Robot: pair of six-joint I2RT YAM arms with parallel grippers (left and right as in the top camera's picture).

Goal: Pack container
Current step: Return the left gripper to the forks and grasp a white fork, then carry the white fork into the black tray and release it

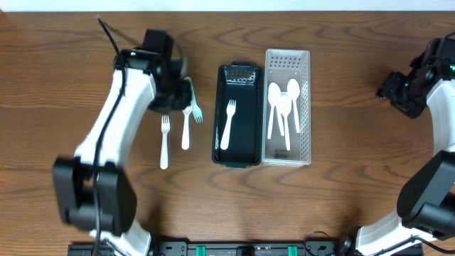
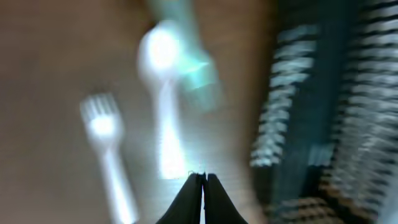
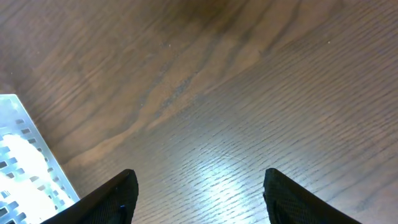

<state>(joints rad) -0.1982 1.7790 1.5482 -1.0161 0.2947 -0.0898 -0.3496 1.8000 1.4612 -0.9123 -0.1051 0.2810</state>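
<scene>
A black container (image 1: 217, 121) lies at the table's middle with one white fork (image 1: 228, 124) inside. Left of it on the table lie a white fork (image 1: 165, 142), a second white utensil (image 1: 186, 129) and a teal fork (image 1: 197, 112). My left gripper (image 1: 183, 91) hovers over the tops of these. In the blurred left wrist view its jaws (image 2: 203, 177) are shut and look empty, at the handle end of the white utensil (image 2: 163, 93), with the white fork (image 2: 102, 124) to the left and the container (image 2: 329, 124) to the right. My right gripper (image 3: 199, 193) is open and empty over bare wood at the far right (image 1: 392, 89).
A white perforated basket (image 1: 308, 107) holding several white spoons (image 1: 283, 107) stands against the container's right side; its corner shows in the right wrist view (image 3: 18, 162). Bare wooden table lies around both arms.
</scene>
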